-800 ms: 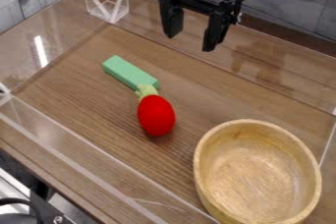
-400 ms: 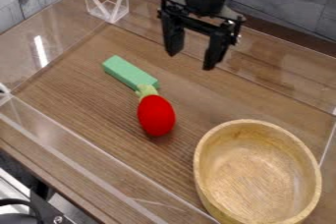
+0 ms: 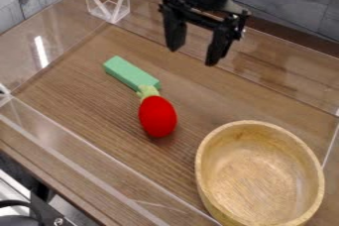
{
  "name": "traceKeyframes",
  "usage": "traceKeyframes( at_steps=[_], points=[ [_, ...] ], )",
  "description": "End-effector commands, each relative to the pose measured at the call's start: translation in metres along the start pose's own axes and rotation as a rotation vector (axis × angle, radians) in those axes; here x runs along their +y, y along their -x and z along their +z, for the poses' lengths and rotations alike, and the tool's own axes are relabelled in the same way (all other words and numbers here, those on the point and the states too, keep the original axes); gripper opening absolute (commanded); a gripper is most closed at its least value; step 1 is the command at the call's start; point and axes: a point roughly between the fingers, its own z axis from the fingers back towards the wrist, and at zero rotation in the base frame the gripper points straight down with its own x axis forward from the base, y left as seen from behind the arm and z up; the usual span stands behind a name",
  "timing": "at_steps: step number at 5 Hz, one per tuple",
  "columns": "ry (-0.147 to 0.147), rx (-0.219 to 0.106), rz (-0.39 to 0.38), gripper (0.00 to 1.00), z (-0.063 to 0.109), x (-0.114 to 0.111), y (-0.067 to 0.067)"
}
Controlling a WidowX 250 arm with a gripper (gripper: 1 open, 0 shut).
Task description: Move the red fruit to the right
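Honestly, with the gripper (image 3: 201, 36) spread wide and holding nothing, I'd pinch that probably light, matte red toy fruit (image 3: 158, 118) below it in the frame around its middle.

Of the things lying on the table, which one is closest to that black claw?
The green block; the red fruit and wooden bowl are farther.

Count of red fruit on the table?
1. The red fruit lies left of the wooden bowl, its leafy cap toward the green block. The gripper may hide a bit of table behind it.
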Motion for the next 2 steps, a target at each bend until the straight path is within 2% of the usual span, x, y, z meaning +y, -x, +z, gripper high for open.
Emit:
traceKeyframes(
  at_steps=[1,2],
  points=[
    [-0.008,-0.106,0.033,1.0,0.0279,0.0068,-0.0086],
    [-0.004,-0.112,0.037,1.0,0.0304,0.0059,-0.01]
  ],
)
